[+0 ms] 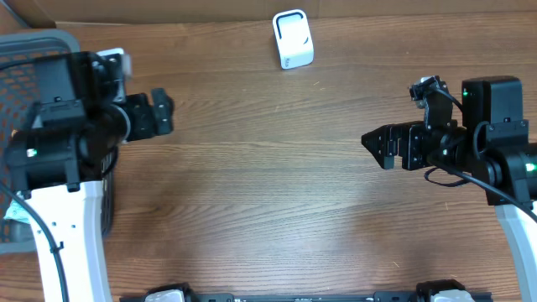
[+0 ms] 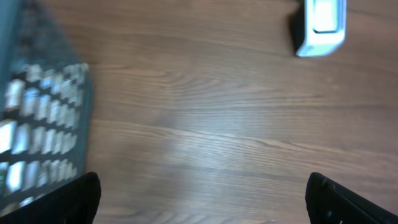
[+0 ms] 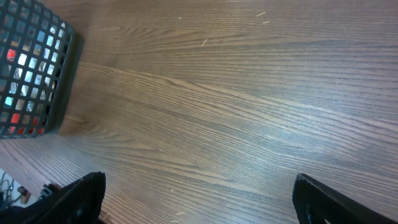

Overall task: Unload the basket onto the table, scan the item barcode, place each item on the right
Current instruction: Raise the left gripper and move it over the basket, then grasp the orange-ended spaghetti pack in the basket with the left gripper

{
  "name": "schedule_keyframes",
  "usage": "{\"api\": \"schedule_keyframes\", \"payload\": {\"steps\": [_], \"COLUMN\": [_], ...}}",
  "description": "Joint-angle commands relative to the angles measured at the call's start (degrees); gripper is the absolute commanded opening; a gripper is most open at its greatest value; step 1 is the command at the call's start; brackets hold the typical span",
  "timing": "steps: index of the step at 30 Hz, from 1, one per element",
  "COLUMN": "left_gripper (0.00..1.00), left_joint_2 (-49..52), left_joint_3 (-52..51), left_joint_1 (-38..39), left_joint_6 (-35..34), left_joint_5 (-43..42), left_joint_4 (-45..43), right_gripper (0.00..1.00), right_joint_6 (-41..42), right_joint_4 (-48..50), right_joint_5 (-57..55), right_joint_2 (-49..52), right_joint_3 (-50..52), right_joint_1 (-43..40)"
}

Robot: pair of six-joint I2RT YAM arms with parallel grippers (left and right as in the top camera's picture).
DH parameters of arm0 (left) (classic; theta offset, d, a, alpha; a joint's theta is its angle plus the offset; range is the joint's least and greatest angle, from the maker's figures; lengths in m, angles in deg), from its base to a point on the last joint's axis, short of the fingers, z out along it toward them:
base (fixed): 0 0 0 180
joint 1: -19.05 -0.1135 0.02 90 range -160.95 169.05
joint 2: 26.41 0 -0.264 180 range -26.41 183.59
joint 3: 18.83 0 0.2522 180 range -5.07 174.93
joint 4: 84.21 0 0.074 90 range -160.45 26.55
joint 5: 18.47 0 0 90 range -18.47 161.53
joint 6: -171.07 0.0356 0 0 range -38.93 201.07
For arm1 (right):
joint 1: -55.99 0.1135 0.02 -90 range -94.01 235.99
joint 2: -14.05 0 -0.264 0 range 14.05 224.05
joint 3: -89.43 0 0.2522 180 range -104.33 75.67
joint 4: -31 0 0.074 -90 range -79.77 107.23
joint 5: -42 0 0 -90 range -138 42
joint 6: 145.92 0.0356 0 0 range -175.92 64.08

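Note:
A white barcode scanner (image 1: 293, 39) stands at the far edge of the wooden table; the left wrist view has it at the top right (image 2: 320, 25). No item with a barcode shows plainly; only red and white bits are glimpsed through the mesh of a dark basket (image 3: 31, 68). My left gripper (image 1: 165, 112) hovers beside the basket, open with nothing between its fingers (image 2: 202, 199). Over bare wood on the right, my right gripper (image 1: 375, 148) points left, also open and empty (image 3: 199, 202).
The dark mesh basket (image 1: 33, 50) sits at the table's left edge, under and behind the left arm, and shows blurred at the left of the left wrist view (image 2: 43, 130). Brown cardboard (image 1: 168, 10) lines the back.

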Motion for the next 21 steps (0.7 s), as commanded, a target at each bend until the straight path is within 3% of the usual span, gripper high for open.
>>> {"api": "schedule_keyframes", "payload": {"steps": [1, 6, 11, 15, 18, 21], "left_gripper": [0.98, 1.0, 1.0, 0.98, 0.92, 0.92], "left_joint_2": [-0.13, -0.13, 1.27, 3.85, 5.81, 6.73], "left_joint_3": [6.16, 10.49, 9.84, 7.08, 3.69, -2.47], "left_joint_1": [-6.01, -19.21, -30.71, -35.06, -36.06, -36.09], "left_joint_6": [-2.99, -4.48, -15.28, -15.69, -20.46, -21.05], "left_joint_5": [2.54, 3.45, 11.06, 11.47, 15.23, 17.7], "left_joint_4": [1.16, 1.27, 3.74, 3.76, 3.5, -1.2], "right_gripper": [0.97, 0.97, 0.97, 0.97, 0.97, 0.97], "right_joint_6": [-0.96, -0.96, -0.96, -0.94, -0.94, -0.94], "right_joint_4": [0.2, 0.15, 0.11, -0.42, -0.72, -0.72], "right_joint_5": [1.09, 0.9, 0.9, 0.15, -0.83, -1.03], "right_joint_2": [-0.26, -0.26, -0.26, -0.26, -0.26, -0.22], "right_joint_3": [-1.55, -1.55, -1.55, -1.53, -1.44, -1.44], "right_joint_1": [-0.37, -0.37, -0.37, -0.37, -0.37, -0.37]}}
